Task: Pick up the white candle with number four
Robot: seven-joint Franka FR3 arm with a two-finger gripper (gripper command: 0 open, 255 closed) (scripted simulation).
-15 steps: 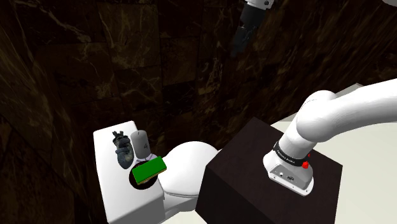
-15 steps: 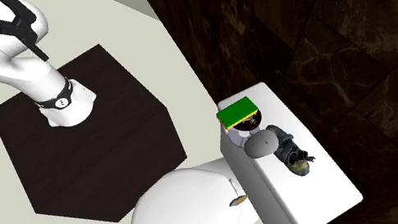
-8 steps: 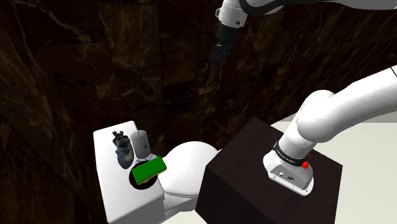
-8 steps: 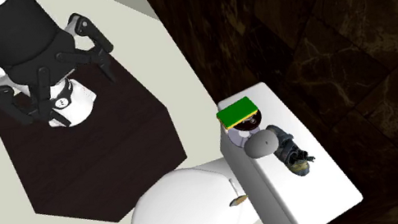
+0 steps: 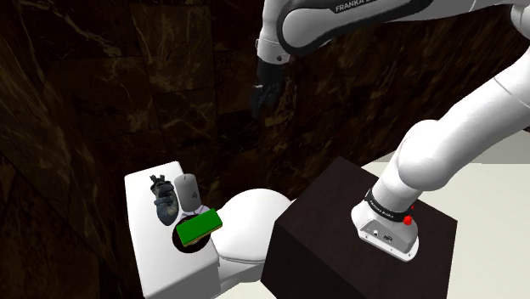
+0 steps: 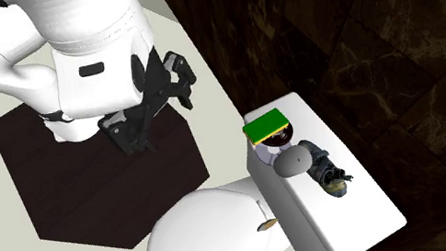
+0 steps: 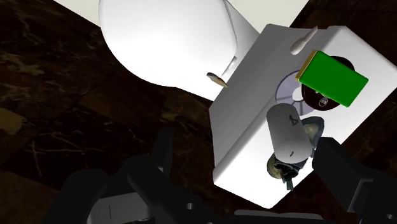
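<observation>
Candle (image 5: 188, 188) in the shoulder view, where's it at? (A)

Standing upright on the toilet's (image 5: 250, 222) tank lid (image 5: 153, 255). It's pale grey-white, with a dark lump (image 5: 163, 199) right against it on that view's left, and I can't tell what that lump is. A green block (image 5: 200, 225) sits near it, lower in the picture, on top of a black disc (image 5: 187, 241). The claw (image 5: 263, 93) hangs high up against the dark marble wall (image 5: 76, 93), well apart from the candle, up and to that view's right of it. Can't read the fingers from there tbh. (B)

And the second exterior view? (A)

That one looks down from above. The candle (image 6: 289, 164) is between the green block (image 6: 266, 126) and the lump (image 6: 324, 170), just beside both. The claw (image 6: 152, 104) hangs over the edge of the dark stand (image 6: 84, 199), off to that view's left of the tank lid (image 6: 357, 214), and it's touching nothing. (B)

Wrist view? (A)

Best one for the claw. Its two black fingers (image 7: 343, 175) are spread wide and holding nothing. The candle (image 7: 289, 132) shows in the gap between them, far beyond the tips, and you can read a 4 on its side. The lump is tucked against it, and the green block (image 7: 333, 78) is just past it on the same lid. (B)
</observation>
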